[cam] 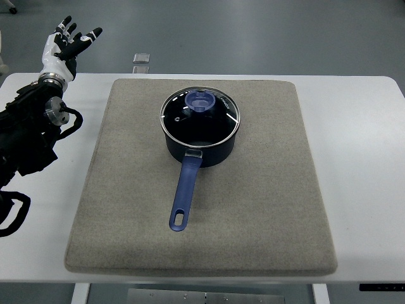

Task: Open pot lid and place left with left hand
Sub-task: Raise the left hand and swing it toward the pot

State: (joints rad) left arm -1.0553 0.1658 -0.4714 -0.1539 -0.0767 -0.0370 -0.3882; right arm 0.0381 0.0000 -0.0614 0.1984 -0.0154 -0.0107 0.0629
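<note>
While lid (pixel 200 115) covers pot (pixel 201 147), left robot hand (pixel 66 45) spread

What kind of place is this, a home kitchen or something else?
Probably a robot test lab, not a kitchen: a dark blue saucepan sits on a grey felt mat over a plain white table, above bare grey flooring.

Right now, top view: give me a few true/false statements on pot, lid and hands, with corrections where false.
1. The lid sits on the pot. True.
2. The left hand grips the lid's knob. False: it is up at the table's far left corner, fingers spread, holding nothing.
3. The pot's handle points toward the near edge of the grey mat. True.
4. The right hand rests on the mat. False: no right hand or arm shows in this view.
5. The pot stands on bare tabletop. False: it stands on the mat.
</note>
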